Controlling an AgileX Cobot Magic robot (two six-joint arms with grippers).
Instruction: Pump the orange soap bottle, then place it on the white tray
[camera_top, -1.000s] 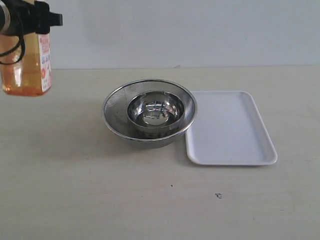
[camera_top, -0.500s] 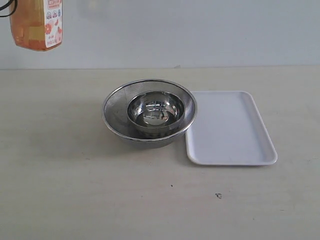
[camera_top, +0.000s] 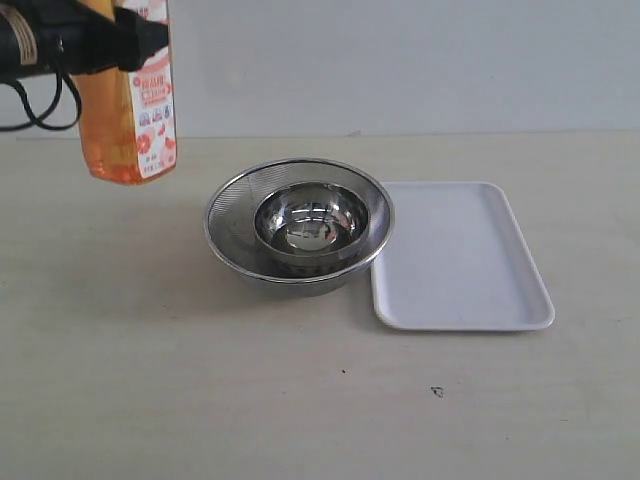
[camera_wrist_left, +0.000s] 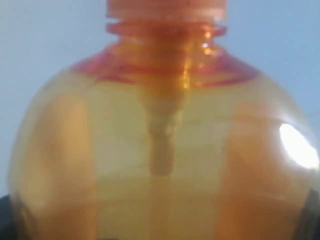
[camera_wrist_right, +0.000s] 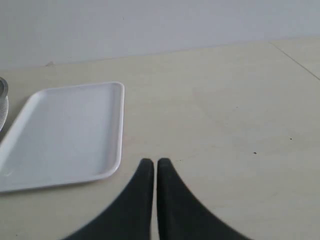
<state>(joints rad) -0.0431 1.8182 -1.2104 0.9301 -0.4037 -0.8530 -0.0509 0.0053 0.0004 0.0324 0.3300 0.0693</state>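
Note:
The orange soap bottle (camera_top: 130, 120) hangs upright in the air at the upper left of the exterior view, left of the bowl and well above the table. My left gripper (camera_top: 118, 45) is shut on its upper body. The bottle's top runs out of the picture there. In the left wrist view the bottle (camera_wrist_left: 160, 150) fills the frame, with its orange collar (camera_wrist_left: 165, 12) at the edge. The white tray (camera_top: 460, 255) lies flat on the table right of the bowl. My right gripper (camera_wrist_right: 150, 162) is shut with nothing in it, low over the table beside the tray (camera_wrist_right: 65, 130).
A steel strainer (camera_top: 225, 215) with a round steel bowl (camera_top: 312, 222) inside it stands mid-table, touching the tray's left edge. The strainer's rim (camera_wrist_right: 3, 100) shows in the right wrist view. A black cable (camera_top: 40, 110) loops under the left arm. A pale wall stands behind the table.
The bottle first rose at the far left, then came down and to the right, towards the bowl, still held by my left gripper. Bowl, strainer and tray have not moved.

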